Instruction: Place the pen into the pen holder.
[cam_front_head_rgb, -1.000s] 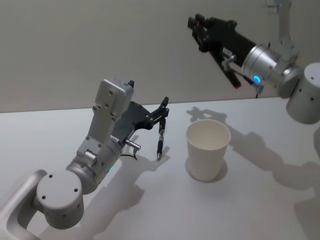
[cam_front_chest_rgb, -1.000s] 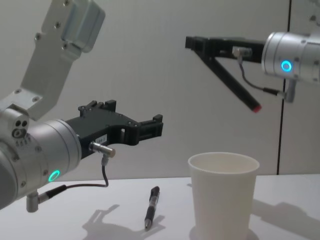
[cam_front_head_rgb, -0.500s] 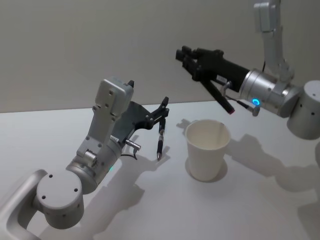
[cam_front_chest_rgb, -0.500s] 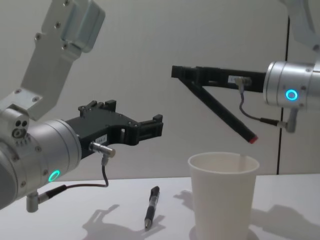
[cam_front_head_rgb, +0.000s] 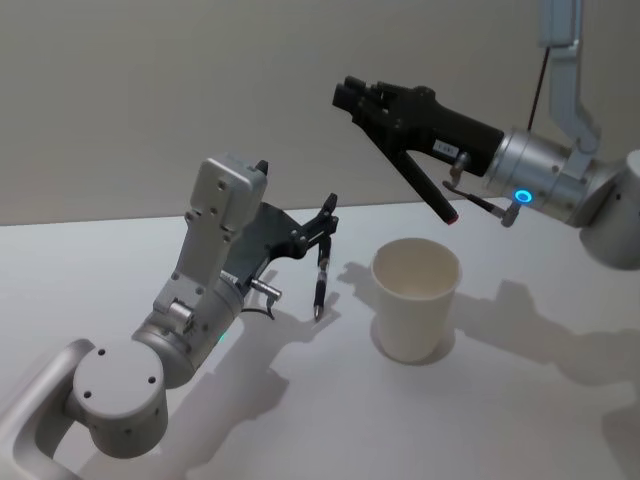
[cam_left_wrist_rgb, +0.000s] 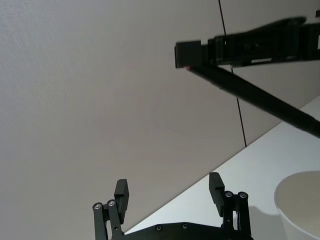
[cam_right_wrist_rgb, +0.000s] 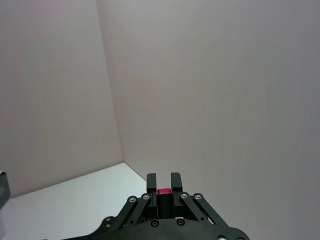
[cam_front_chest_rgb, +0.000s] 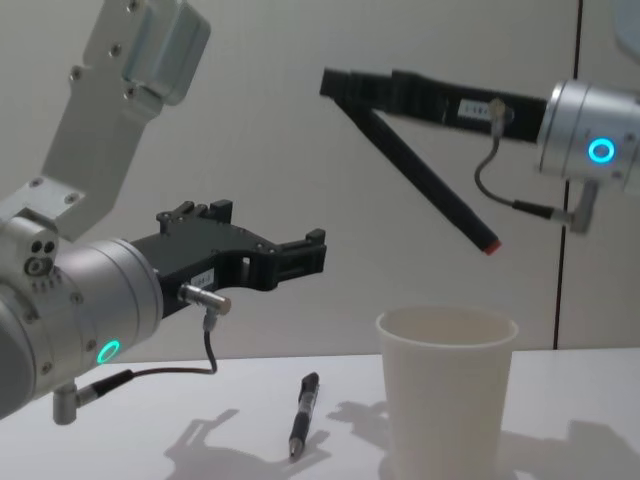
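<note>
One pen (cam_front_chest_rgb: 425, 180) clear above pen holder (cam_front_chest_rgb: 447, 400) rim

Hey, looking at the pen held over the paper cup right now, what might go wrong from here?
1. The right gripper holds the black pen by its top end, steeply slanted; dropped like this, its red tip might hit the rim of the paper cup or miss.
2. The paper cup looks light and stands free; a long leaning pen could tip it, perhaps toward the open left gripper hovering near a second pen.
</note>
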